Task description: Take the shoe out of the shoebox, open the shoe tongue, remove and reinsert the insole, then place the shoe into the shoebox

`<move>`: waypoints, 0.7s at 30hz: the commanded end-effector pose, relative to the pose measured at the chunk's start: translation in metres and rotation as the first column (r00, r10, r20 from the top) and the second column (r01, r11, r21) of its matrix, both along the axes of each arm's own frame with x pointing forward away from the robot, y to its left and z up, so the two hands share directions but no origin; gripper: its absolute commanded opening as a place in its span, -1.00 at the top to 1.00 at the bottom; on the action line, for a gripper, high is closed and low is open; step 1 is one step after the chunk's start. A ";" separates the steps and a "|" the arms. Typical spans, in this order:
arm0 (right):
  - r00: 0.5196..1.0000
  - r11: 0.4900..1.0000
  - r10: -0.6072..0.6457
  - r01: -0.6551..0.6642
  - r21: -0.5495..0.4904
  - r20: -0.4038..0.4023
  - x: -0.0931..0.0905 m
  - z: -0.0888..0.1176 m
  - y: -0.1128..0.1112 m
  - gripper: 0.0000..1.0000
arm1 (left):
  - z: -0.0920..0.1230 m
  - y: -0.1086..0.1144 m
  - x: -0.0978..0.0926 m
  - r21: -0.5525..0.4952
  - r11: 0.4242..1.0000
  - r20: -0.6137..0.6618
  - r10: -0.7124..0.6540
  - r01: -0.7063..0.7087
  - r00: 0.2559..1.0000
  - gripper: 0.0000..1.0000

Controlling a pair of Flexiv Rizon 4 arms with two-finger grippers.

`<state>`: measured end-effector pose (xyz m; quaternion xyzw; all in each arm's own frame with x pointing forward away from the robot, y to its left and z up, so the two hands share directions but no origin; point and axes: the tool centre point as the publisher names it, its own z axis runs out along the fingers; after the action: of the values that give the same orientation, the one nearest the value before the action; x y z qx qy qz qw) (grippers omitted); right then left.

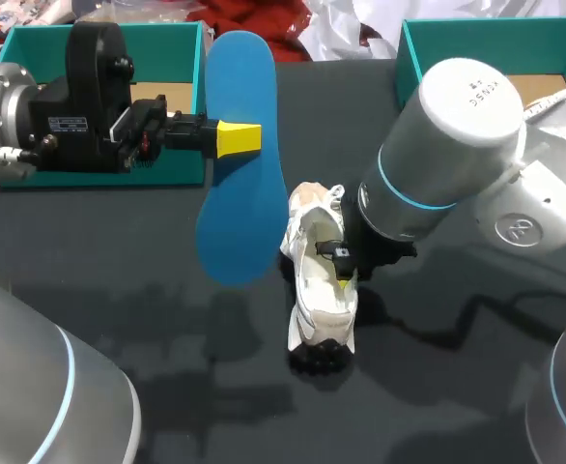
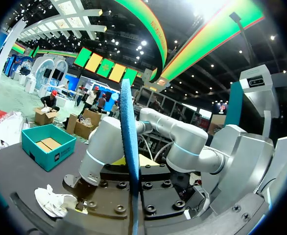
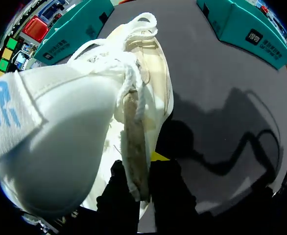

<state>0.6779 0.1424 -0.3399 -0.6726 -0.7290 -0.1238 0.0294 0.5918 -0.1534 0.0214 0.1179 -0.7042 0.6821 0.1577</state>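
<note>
Holding blue insole (image 1: 235, 203) in left hand (image 1: 240, 138), fingers clamped on it near mid-length, clear of shoe and raised off surface (image 1: 119, 271). Behind left arm, teal shoebox (image 1: 32, 43); visible part holds no shoe. Just right of insole, white shoe (image 1: 317, 290) resting on surface, mouth spread wide. Right hand (image 1: 344, 274) closed on shoe's side wall, pinning it. Far right, second teal box half (image 1: 428, 43). Judged done: shoe out, tongue opened, insole removed. Left: reinserting insole, returning shoe to shoebox.
</note>
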 end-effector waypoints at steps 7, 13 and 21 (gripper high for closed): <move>1.000 1.000 -0.003 0.002 -0.017 -0.022 0.015 -0.011 0.010 1.00 | -0.001 -0.001 0.000 -0.001 1.000 0.001 -0.001 0.001 1.000 1.00; 0.999 1.000 -0.013 0.013 -0.011 -0.039 0.025 -0.023 0.008 1.00 | -0.001 -0.001 0.000 -0.001 1.000 0.001 -0.001 0.001 1.000 1.00; 0.998 1.000 -0.002 0.002 0.001 -0.058 0.033 -0.038 0.006 1.00 | -0.001 -0.001 0.000 -0.001 1.000 0.001 -0.001 0.001 1.000 1.00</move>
<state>0.7068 0.1466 -0.3697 -0.6783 -0.7262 -0.1030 0.0436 0.5918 -0.1533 0.0214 0.1179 -0.7042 0.6821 0.1577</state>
